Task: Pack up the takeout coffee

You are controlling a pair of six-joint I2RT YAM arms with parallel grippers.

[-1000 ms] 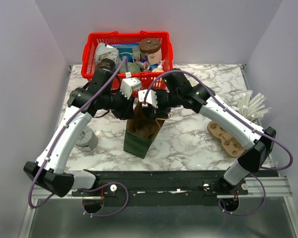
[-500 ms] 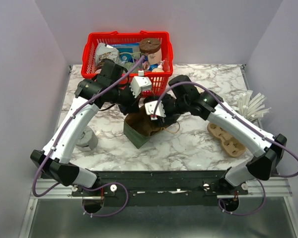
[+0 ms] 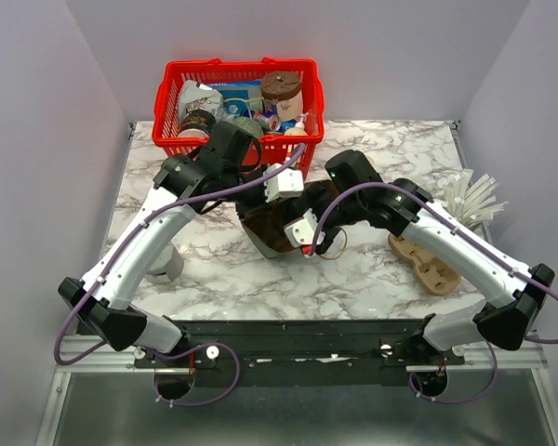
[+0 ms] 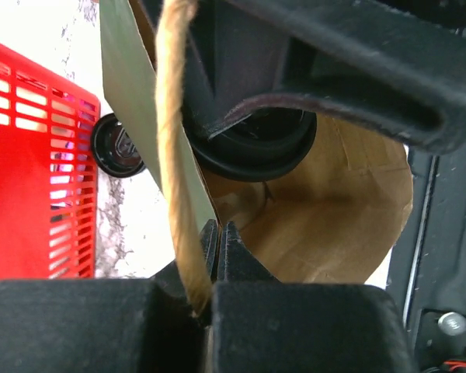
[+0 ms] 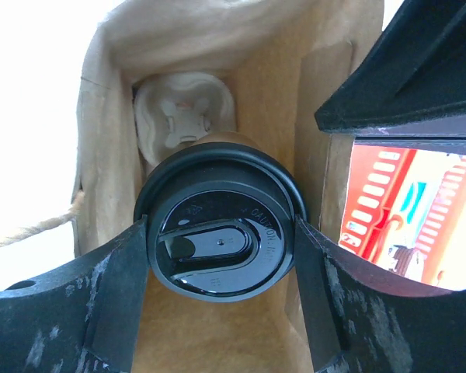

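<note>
Currently the coffee cup, black lid outward, sits inside a tipped brown paper bag at table centre, clamped at 3 and 9 o'clock by the right gripper. The left gripper pinches the bag's rim tight. A red basket stands at 12 o'clock.

White, grey-veined marble bench, enclosed at back and both sides by plain pale lilac walls; black rail along near edge; grey metal sheet below; soft, even light.
</note>
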